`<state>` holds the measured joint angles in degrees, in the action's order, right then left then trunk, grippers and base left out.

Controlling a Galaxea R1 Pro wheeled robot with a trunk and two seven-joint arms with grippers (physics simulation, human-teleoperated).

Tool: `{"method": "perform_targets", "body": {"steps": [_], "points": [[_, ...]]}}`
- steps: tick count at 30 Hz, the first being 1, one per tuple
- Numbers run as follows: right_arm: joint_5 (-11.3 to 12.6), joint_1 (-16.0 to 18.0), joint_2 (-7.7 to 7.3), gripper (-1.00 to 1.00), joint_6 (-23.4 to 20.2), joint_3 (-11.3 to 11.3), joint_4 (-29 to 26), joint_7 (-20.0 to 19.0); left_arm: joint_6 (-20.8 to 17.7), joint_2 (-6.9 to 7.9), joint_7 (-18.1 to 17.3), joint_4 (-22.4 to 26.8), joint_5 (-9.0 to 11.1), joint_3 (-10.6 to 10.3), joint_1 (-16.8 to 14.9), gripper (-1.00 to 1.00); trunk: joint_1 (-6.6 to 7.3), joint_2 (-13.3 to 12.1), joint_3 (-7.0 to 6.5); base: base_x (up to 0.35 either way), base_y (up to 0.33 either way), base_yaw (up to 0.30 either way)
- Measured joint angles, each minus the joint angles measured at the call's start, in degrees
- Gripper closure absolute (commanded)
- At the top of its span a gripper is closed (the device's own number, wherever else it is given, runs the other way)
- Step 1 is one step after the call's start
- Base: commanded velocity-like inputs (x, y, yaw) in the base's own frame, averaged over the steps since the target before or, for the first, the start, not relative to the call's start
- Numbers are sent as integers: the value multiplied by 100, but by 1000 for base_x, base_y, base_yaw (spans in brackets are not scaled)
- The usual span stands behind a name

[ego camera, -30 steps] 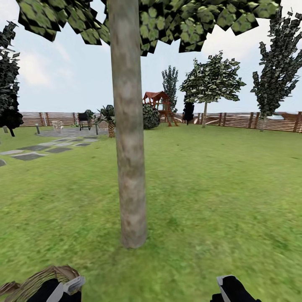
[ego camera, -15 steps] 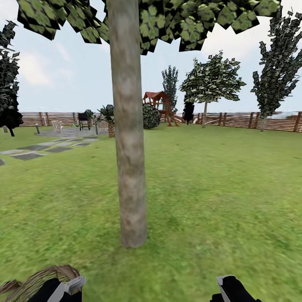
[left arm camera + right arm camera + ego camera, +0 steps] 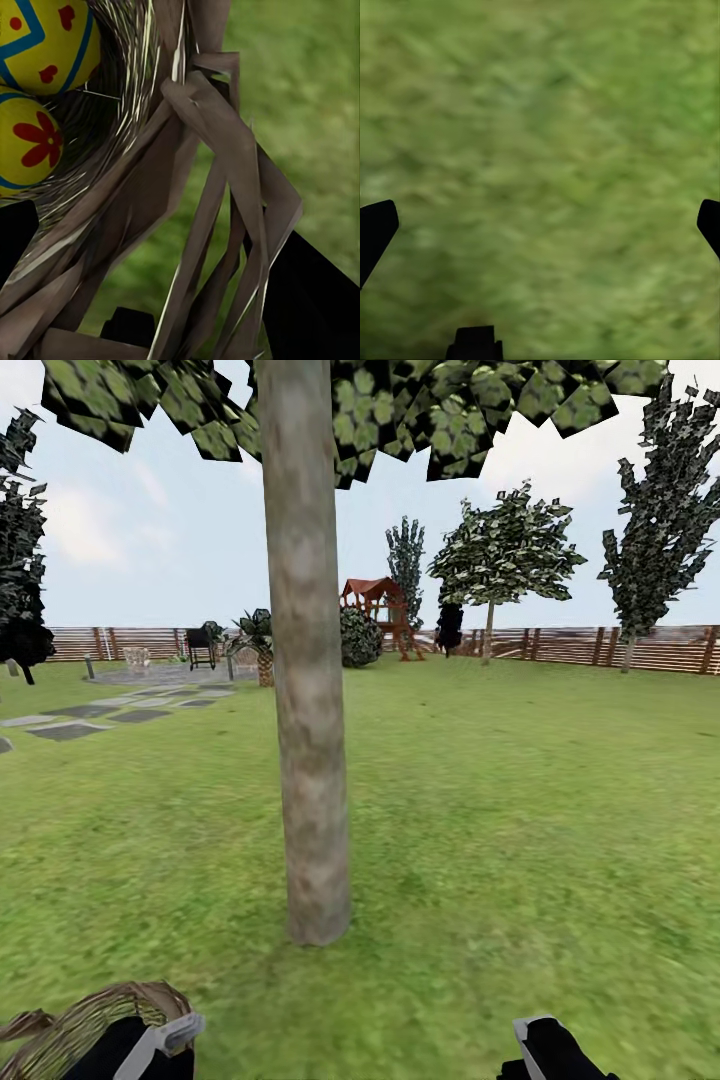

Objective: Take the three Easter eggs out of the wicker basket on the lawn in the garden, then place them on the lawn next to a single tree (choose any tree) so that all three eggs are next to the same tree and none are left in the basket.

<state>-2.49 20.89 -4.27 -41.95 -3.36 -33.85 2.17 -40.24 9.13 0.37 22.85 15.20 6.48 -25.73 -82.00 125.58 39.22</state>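
Left gripper (image 3: 161,300) clamped on wicker basket (image 3: 210,187) loop handle, lifted at lower left of head view | two Easter eggs (image 3: 45,45) inside: yellow, blue zigzag, red spots | right gripper (image 3: 540,225) fingers wide apart over lawn (image 3: 540,135) | tree (image 3: 310,760) trunk just ahead | versus 0.5 s ago: view barely shifted, basket same place.

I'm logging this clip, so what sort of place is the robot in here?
A fenced back garden, most likely: a wide lawn with a tree close ahead, a wooden slat fence along the far edge, and a red play structure beyond.
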Motion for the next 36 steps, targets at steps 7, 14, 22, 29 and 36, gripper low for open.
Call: {"method": "perform_targets", "body": {"steps": [7,14,22,29,36], "points": [[0,0,-7,-100,0,0,0,0,241,24,-62,-175,300,12,8,-100,-2,-2,2,0,0,0],[0,0,1,-100,0,0,0,0,283,21,-52,-180,281,11,8,-100,-1,-1,2,0,0,0],[0,0,2,-100,35,0,0,-1,287,14,-51,-183,270,9,8,-100,42,-80,-34,0,0,0],[0,0,1,-100,35,0,0,0,288,15,-53,-184,293,12,8,-100,195,-361,-159,0,0,0],[0,0,-5,-100,35,0,0,0,288,21,-53,-184,293,12,8,-100,349,-642,-285,0,0,0]]}}
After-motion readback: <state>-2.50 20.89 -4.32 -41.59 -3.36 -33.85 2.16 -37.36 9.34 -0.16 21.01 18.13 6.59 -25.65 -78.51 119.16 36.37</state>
